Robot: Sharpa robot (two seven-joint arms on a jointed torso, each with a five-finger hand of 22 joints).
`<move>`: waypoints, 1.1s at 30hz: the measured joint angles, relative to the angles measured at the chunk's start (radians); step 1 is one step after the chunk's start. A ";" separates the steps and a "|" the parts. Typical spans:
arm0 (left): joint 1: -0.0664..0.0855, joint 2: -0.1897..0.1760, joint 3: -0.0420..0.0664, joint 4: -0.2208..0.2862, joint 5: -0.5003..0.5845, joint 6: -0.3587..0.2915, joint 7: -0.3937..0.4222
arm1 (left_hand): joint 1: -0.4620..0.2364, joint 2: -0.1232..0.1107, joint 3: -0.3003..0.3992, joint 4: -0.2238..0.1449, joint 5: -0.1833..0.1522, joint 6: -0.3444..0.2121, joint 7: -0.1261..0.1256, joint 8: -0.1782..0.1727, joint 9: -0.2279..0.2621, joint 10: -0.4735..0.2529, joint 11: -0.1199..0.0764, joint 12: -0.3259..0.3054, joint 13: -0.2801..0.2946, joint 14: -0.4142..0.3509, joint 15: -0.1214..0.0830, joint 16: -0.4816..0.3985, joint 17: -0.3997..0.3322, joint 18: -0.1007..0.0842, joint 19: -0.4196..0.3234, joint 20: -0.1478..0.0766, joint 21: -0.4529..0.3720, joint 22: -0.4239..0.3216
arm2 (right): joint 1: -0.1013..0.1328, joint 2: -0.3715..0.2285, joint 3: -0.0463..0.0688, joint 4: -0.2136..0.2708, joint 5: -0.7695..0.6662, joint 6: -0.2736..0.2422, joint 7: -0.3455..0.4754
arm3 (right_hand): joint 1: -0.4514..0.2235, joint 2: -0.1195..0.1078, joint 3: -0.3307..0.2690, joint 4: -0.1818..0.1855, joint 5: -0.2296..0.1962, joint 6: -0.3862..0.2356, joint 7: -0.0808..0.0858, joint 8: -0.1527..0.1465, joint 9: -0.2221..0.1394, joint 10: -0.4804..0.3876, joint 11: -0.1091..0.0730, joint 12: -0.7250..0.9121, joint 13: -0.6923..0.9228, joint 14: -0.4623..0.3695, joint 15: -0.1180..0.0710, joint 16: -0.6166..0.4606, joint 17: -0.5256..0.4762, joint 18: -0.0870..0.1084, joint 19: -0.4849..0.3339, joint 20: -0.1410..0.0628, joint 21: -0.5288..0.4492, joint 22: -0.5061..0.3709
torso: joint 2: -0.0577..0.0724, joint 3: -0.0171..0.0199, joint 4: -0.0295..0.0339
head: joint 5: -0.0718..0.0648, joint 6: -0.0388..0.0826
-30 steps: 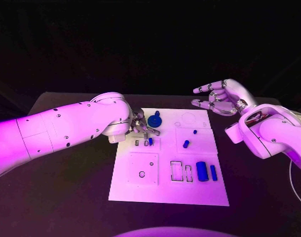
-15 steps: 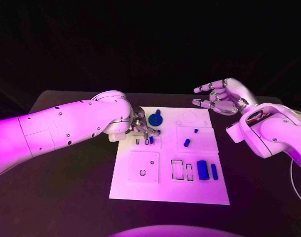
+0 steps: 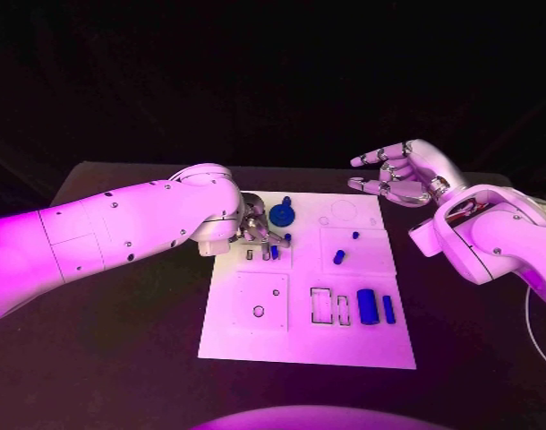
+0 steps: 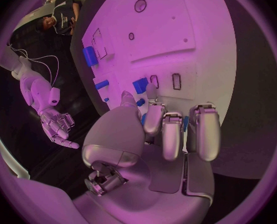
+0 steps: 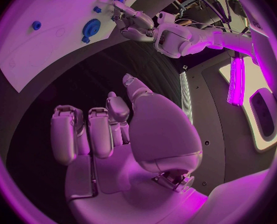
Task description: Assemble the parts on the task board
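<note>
Left hand (image 3: pixel 258 228) over white task board (image 3: pixel 305 345) (black table (image 3: pixel 118 358) beneath)

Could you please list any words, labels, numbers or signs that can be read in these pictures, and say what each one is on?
None: no readable text stands anywhere.
The task board carries only outlined recesses and blue parts, no lettering.
The left hand and right hand bear no readable marking.
</note>
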 measured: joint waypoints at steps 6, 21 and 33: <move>-0.001 0.000 0.000 0.000 0.000 0.005 -0.001 | 0.000 0.000 0.003 -0.003 0.000 0.000 0.000 0.000 0.002 0.000 0.000 0.000 0.000 0.000 0.000 0.000 0.000 0.000 0.000 0.000 0.000 0.000 | -0.001 0.004 0.000 -0.005 0.000 0.001 0.000 | 0.000 0.000 0.000 0.000 0.000 0.000 0.000 0.000 0.000 0.000 0.000 0.000 0.000 0.000 0.000 0.000 0.001 0.000 0.000 0.000 0.000 0.000 | 0.000 0.0004 0.0000 | 0.001 -0.002; -0.001 0.000 0.000 0.000 -0.001 0.012 -0.001 | -0.004 -0.082 0.248 0.020 -0.003 -0.014 0.000 -0.001 0.062 -0.008 0.008 0.017 -0.081 0.003 -0.002 0.000 0.000 -0.015 -0.004 -0.004 0.000 0.000 | -0.003 0.007 -0.001 -0.013 -0.001 0.003 0.001 | 0.000 0.000 0.000 0.000 0.013 0.000 0.000 0.000 0.000 0.000 0.000 0.000 -0.001 0.000 0.000 0.000 0.001 0.000 0.000 0.000 0.000 0.001 | 0.000 0.0011 0.0001 | 0.004 -0.005; -0.001 0.001 0.000 0.000 -0.001 0.014 -0.001 | -0.027 -0.169 0.423 0.018 -0.003 -0.014 0.000 -0.024 0.091 0.018 -0.018 0.044 0.070 0.005 -0.005 0.000 0.000 -0.015 -0.004 -0.004 0.000 0.000 | -0.003 0.010 -0.001 -0.016 -0.001 0.004 0.001 | 0.000 0.000 0.000 0.000 0.013 0.000 0.000 0.000 0.000 0.000 0.000 0.000 -0.001 0.000 0.000 0.000 0.001 0.000 0.000 0.000 0.000 0.001 | 0.000 0.0007 0.0005 | 0.003 -0.007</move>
